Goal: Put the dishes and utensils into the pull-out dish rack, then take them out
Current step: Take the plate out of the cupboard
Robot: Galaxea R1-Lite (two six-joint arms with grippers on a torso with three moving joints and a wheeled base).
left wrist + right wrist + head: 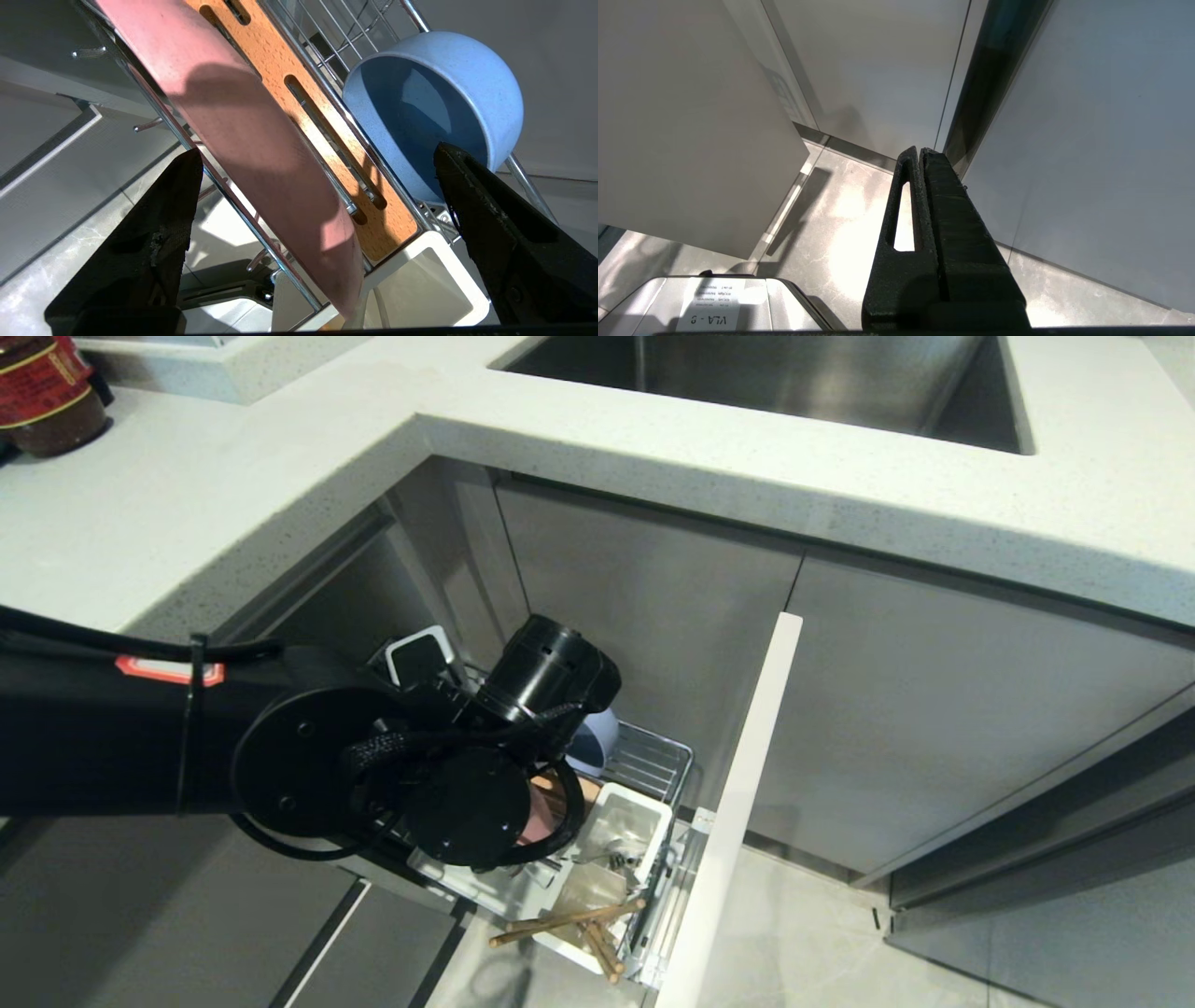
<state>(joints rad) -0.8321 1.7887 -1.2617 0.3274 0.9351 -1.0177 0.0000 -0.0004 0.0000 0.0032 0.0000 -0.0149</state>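
**Plate stands in the rack, left jaws spread around it**

The left gripper [308, 196] hangs over the rack [327, 88] with its jaws released and wide apart. The plate [252, 140] stands on edge between them, touching neither, propped against the chrome wires beside the slotted wood strip [299, 70]; on edge, it would drain and take little room. The bowl [439, 107] rests tilted on its side just past one jaw, against the wire. In the head view the chopsticks [569, 926] lie across the white cup [624, 829], likely too long to drop in. I cannot make out the spoon.

The right gripper [920, 163] is parked over the floor, jaws clenched on nothing. Below it a label [710, 317] reads "VLA - 9", seen upside down.
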